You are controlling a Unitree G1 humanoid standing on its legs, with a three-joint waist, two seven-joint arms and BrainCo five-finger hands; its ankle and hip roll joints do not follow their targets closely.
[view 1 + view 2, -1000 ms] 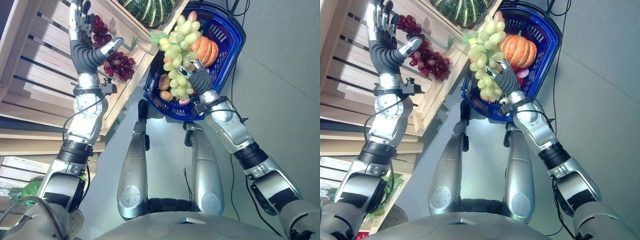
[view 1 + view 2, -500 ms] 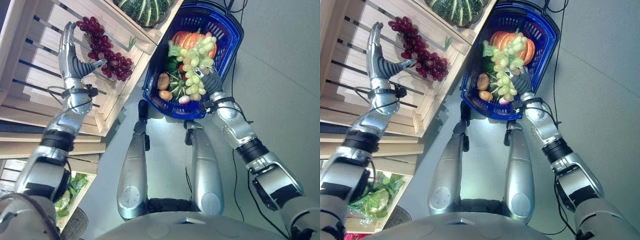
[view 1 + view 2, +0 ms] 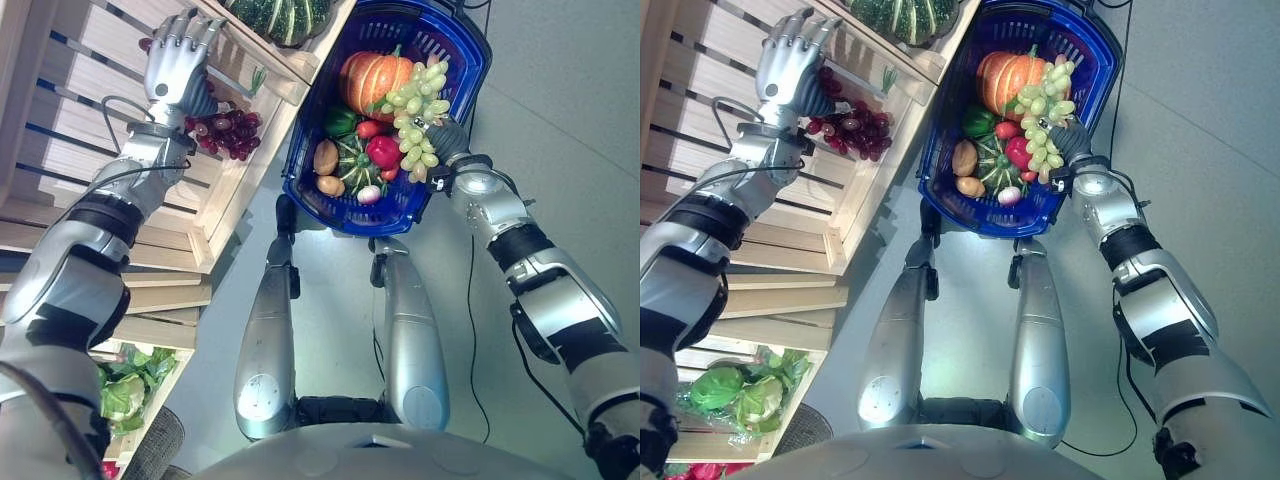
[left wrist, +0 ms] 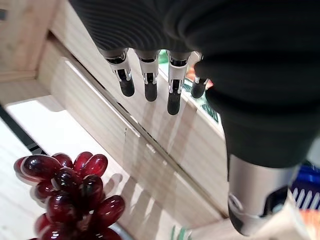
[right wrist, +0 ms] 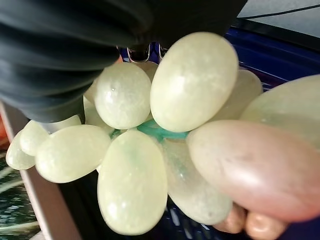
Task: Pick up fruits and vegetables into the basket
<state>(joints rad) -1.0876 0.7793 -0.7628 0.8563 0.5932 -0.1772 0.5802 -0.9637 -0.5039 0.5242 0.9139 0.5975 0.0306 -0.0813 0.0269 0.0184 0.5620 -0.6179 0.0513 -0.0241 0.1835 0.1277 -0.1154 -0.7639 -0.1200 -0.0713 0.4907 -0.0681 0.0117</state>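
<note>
A blue basket (image 3: 340, 222) stands on the floor and holds an orange pumpkin (image 3: 365, 80), a red pepper (image 3: 385, 152), a small striped squash (image 3: 352, 160) and a potato (image 3: 325, 157). My right hand (image 3: 442, 140) is shut on a bunch of green grapes (image 3: 415, 100) and holds it over the basket's right side; the grapes (image 5: 165, 130) show up close past the hand's dark cover. A bunch of red grapes (image 3: 225, 130) lies in a wooden crate (image 3: 240, 190). My left hand (image 3: 172, 68) hovers open just above it, fingers (image 4: 147, 80) straight towards the crate wall, the red grapes (image 4: 70, 185) beneath.
A big dark green striped squash (image 3: 280, 15) sits in the crate above the red grapes. Slatted wooden shelves (image 3: 60, 120) run along the left. Leafy greens (image 3: 125, 385) lie in a low crate at lower left. Grey floor lies to the basket's right.
My right hand has carried the green grapes from the basket's middle to its right side. My left hand has come down and turned over the red grapes.
</note>
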